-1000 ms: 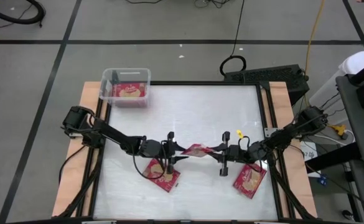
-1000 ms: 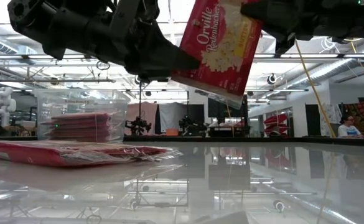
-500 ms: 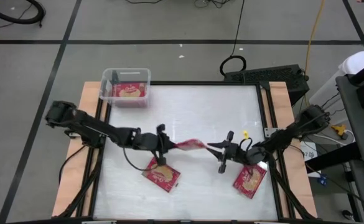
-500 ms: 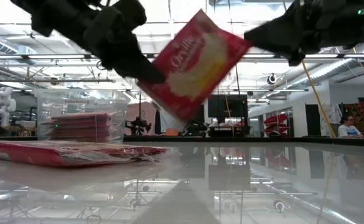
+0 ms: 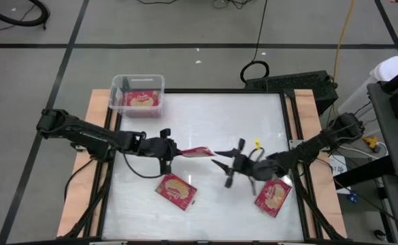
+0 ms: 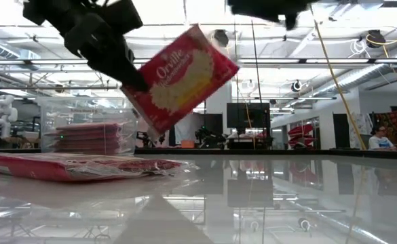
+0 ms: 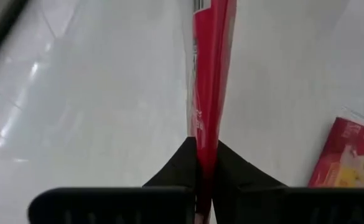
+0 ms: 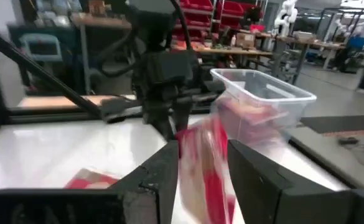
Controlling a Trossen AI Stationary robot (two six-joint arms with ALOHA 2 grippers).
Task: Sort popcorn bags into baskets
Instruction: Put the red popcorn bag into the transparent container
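Observation:
A red popcorn bag [image 5: 197, 151] hangs above the table's middle, with my left gripper [image 5: 173, 152] shut on its left end. In the low view this bag [image 6: 182, 76] tilts, picture side toward the camera. My right gripper [image 5: 220, 170] stands open just right of the bag, apart from it; in its wrist view the bag [image 8: 205, 163] shows beyond the parted fingers. Two more bags lie flat on the table, one near the middle [image 5: 176, 190] and one near right [image 5: 273, 196]. The clear basket [image 5: 120, 85] at the far left corner holds red bags [image 5: 141, 99]. My left gripper pinches the bag's near short edge [image 7: 204, 146] between its two fingers, coming from the table's left and slanting downward. The bag stands on edge between the fingers and reaches away from them toward the right. It is lifted clear of the table, its free end tilted upward [image 6: 215, 54].
A raised frame with wooden boards [image 5: 98, 109] runs along the table's left and right sides. In the low view the flat bag [image 6: 69, 166] lies at left before the basket [image 6: 83, 125]. A person [image 6: 380, 139] sits far off in the room.
My left gripper has shut on the bag and carried it level toward the table's left edge. My right gripper has opened, let go of the bag and risen. The bag has tipped from hanging below the right gripper to slanting up from the left gripper.

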